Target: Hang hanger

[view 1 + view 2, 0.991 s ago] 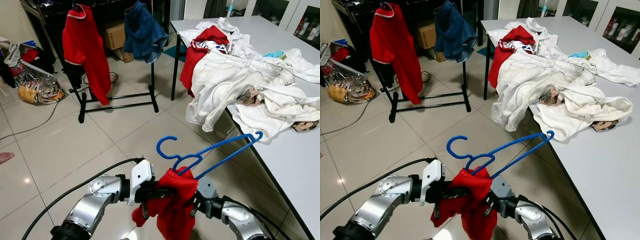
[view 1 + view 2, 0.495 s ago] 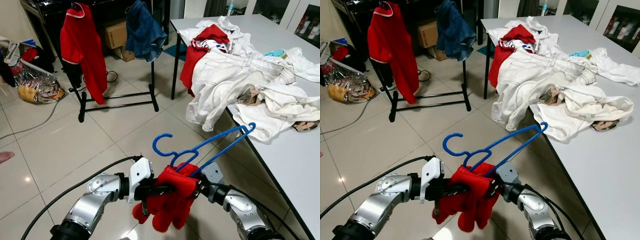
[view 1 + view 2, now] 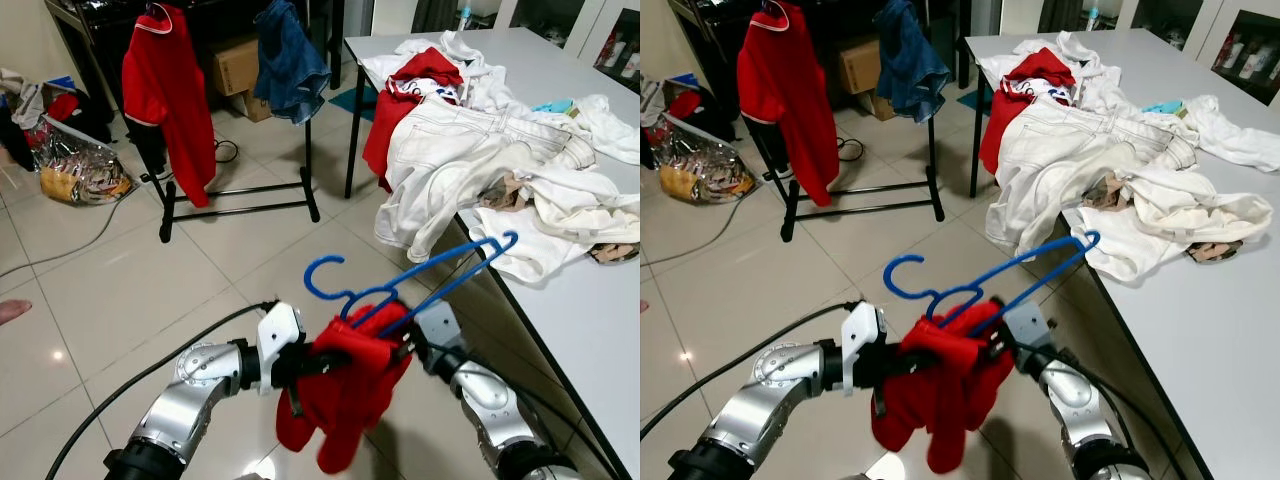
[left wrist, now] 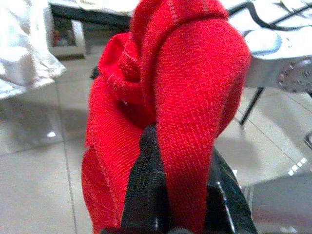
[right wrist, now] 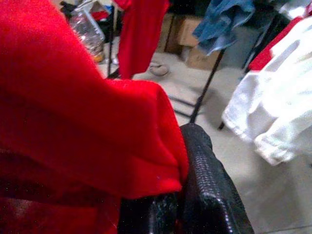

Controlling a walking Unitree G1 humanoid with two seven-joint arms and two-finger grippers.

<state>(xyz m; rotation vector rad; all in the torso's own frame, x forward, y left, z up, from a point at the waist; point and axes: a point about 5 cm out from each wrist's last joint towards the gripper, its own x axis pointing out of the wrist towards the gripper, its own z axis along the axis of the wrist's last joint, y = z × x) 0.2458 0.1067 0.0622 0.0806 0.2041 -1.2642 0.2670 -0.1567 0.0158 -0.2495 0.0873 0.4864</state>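
Note:
A blue plastic hanger [image 3: 440, 267] juts up and to the right out of a bunched red garment [image 3: 345, 390], held low in front of me above the tiled floor. My left gripper [image 3: 305, 365] is shut on the garment's left side; in the left wrist view its black fingers [image 4: 146, 195] pinch the red knit [image 4: 195, 87]. My right gripper [image 3: 400, 345] is shut on the right side, just below the hanger's neck, with red cloth [image 5: 73, 112] draped over its fingers [image 5: 204, 185]. The garment hides the near end of the hanger's lower bar.
A black clothes rack [image 3: 240, 200] stands ahead on the left with a red shirt [image 3: 165, 90] and a denim piece [image 3: 290, 60]. A white table [image 3: 590, 320] on the right carries a heap of white clothes [image 3: 480, 160]. Bags [image 3: 70, 170] lie far left.
My right gripper has risen slightly with the hanger. The red garment still hangs bunched in both grippers.

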